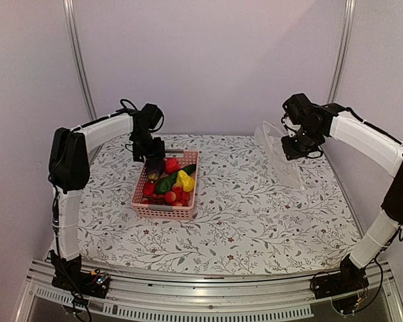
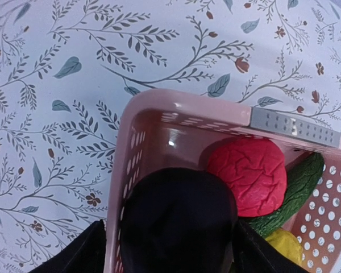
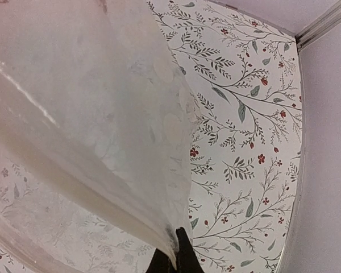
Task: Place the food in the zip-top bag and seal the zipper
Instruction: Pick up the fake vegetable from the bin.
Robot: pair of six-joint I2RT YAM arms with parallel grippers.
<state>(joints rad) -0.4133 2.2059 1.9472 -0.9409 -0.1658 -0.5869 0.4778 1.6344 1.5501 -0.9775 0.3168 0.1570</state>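
The pink basket (image 1: 162,210) holds the food: a red round toy (image 1: 172,165), a yellow one (image 1: 185,180), a green one (image 1: 166,182) and small red ones (image 1: 170,196). My left gripper (image 1: 152,155) is over the basket's back left corner. In the left wrist view it (image 2: 177,253) is part open around the dark purple toy (image 2: 179,210), next to the red one (image 2: 247,173) and a green one (image 2: 292,190). My right gripper (image 1: 293,144) is shut on one edge of the clear dotted bag (image 1: 275,153) and holds it off the table at the back right. The bag (image 3: 85,114) hangs from the right gripper (image 3: 173,263). I cannot make out the zipper.
The basket rim (image 2: 159,99) carries a grey label (image 2: 292,128). The floral tablecloth (image 1: 255,215) covers the table. White walls and metal posts (image 1: 80,67) close in the back and sides.
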